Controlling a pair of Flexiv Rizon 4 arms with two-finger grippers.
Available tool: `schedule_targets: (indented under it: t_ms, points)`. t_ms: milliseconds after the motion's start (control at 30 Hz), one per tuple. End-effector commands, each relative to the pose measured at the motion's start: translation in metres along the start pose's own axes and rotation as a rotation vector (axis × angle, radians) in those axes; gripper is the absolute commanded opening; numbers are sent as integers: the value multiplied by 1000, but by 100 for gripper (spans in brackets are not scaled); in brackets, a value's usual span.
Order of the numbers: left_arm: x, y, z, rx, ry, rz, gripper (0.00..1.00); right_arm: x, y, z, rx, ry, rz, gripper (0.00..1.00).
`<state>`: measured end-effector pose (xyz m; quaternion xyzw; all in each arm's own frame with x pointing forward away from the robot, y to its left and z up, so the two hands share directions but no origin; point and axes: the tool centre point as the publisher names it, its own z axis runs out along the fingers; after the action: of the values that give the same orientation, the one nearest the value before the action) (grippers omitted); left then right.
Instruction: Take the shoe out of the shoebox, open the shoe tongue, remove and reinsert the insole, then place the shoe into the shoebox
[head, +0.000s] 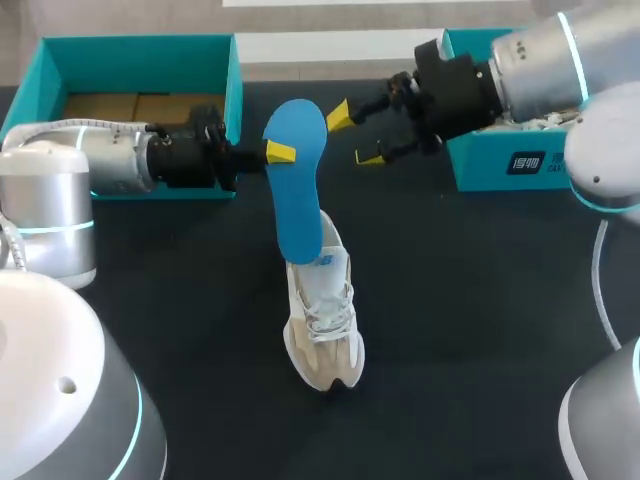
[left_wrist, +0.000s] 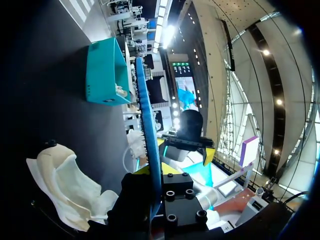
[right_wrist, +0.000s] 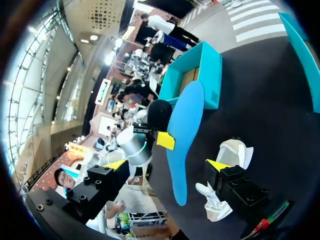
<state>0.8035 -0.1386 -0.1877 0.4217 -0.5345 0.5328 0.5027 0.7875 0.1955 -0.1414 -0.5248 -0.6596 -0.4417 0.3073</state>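
A blue insole (head: 296, 180) stands tilted above the table, its lower end clear above a white and beige shoe (head: 325, 320) resting on the dark table. My left gripper (head: 280, 153) is shut on the insole's upper part from the left. In the left wrist view the insole (left_wrist: 147, 125) shows edge-on between the fingers, with the shoe (left_wrist: 65, 185) beside it. My right gripper (head: 352, 137) hangs open just right of the insole's top and holds nothing. In the right wrist view the insole (right_wrist: 185, 135) stands ahead of its spread fingers, the shoe (right_wrist: 232, 155) beyond.
A teal shoebox (head: 140, 60) with a brown cardboard bottom stands at the back left, behind my left arm. A second teal box part (head: 500, 165) lies at the back right under my right arm. The dark table (head: 470, 330) carries the shoe in its middle.
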Motion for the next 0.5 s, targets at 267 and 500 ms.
schedule_targets:
  t_ms: [267,500]
  points:
    - [-1,0,0,0,1,1,0,-14,-12,4,-44,175,29,100]
    - [-1,0,0,0,1,1,0,-24,-9,6,-38,214,58,100]
